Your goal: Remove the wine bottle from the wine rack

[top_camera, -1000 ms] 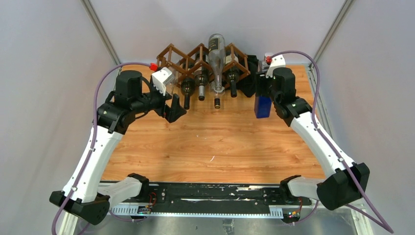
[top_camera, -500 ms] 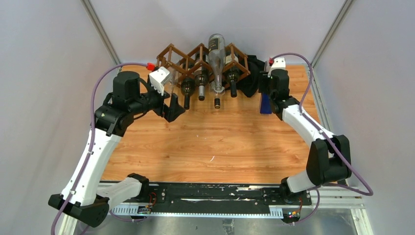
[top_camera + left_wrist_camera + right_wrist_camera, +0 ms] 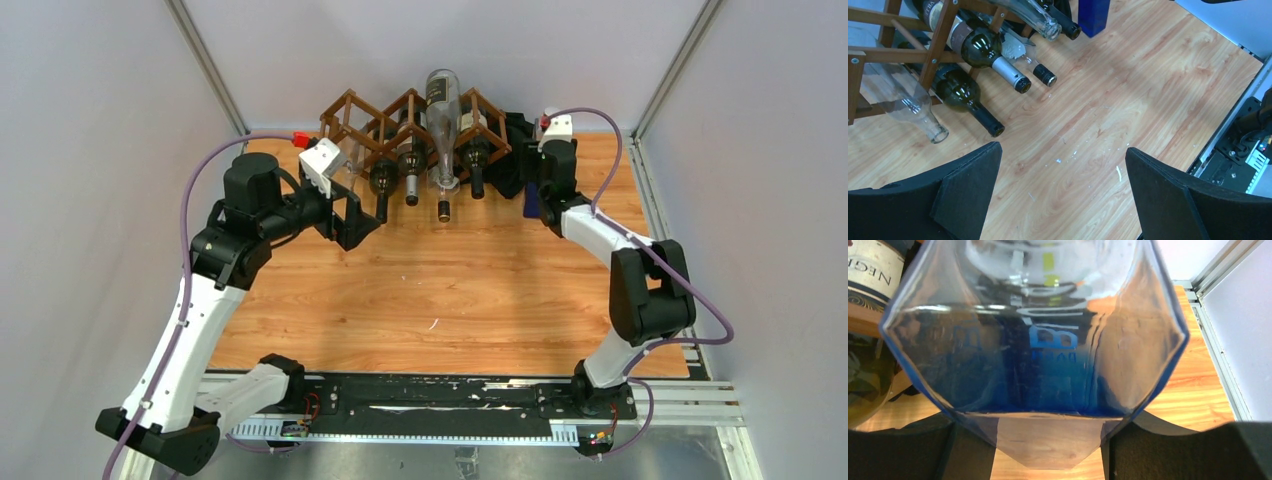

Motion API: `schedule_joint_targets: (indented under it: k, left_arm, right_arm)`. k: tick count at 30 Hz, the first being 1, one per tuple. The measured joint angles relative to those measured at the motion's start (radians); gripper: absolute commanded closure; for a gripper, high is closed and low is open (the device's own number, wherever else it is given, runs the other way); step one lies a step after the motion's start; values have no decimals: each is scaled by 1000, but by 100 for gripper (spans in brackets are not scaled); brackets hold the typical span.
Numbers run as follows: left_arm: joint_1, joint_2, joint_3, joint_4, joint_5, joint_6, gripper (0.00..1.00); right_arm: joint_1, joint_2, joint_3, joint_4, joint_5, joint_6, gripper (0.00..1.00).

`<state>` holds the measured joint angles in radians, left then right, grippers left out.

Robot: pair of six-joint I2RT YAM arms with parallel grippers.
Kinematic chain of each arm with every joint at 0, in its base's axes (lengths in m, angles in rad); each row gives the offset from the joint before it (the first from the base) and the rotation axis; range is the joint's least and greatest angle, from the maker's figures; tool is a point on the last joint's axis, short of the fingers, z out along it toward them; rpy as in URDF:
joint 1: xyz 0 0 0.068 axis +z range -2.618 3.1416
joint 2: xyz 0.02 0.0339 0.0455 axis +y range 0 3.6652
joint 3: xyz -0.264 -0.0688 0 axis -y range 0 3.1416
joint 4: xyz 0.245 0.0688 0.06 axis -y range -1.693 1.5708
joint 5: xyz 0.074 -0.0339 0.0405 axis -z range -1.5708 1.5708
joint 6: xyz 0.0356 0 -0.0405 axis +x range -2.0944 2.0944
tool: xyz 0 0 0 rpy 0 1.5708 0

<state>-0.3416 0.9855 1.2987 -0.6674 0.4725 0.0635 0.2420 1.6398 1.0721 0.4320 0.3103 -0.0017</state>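
The dark brown lattice wine rack [image 3: 408,112] stands at the back of the table and also shows in the left wrist view [image 3: 937,36]. It holds several dark bottles [image 3: 411,165] and a clear bottle [image 3: 441,120] lying on top. My right gripper [image 3: 536,192] is shut on a blue glass bottle [image 3: 1033,340], held upright just right of the rack, off it. The bottle fills the right wrist view between the fingers of the right gripper [image 3: 1048,432]. My left gripper [image 3: 352,220] is open and empty in front of the rack's left end, above bare table [image 3: 1062,148].
A clear empty bottle [image 3: 903,97] lies in the rack's left cell, with dark bottle necks [image 3: 985,120] poking forward. The blue bottle [image 3: 1094,15] shows beyond them. A metal frame post [image 3: 665,80] and grey walls border the wooden table [image 3: 440,290].
The right arm has folded its elbow back and carried the blue bottle further back, close to the rack's right end. The left gripper has barely moved and stays open.
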Motion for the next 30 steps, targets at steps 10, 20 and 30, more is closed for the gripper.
schedule_joint_targets:
  k: [10,20,30]
  left_arm:
    - [0,13,1,3,8,-11,0]
    - [0,23,1,7,14,-10,0]
    - [0,25,1,-2,23,-7,0]
  right_arm:
    - [-32,91,50,95,9,34,100]
    - [-47,176,116,157,22,92,94]
    - [-47,177,126,140,-14,92,20]
